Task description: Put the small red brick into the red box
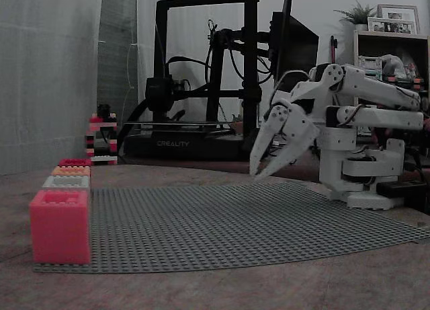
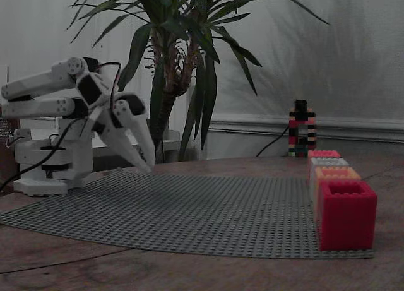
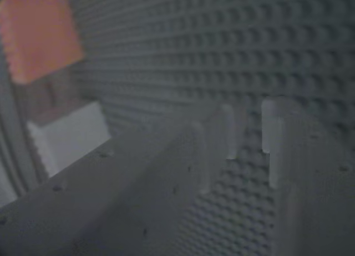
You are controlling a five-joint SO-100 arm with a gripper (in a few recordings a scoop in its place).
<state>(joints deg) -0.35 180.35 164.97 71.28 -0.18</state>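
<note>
Four toy-brick boxes stand in a row at one edge of the grey baseplate. The deep crimson red box is the end one, far down the row in a fixed view. The small red brick is out of view. My white gripper hangs just above the opposite side of the baseplate, far from the boxes, also seen in a fixed view. In the wrist view the gripper is shut, with nothing between its fingers.
Beside the red box stand an orange box, a grey box and a paler pink-red box. A red-and-black brick stack rises behind the row. A 3D printer and a potted plant stand off the plate.
</note>
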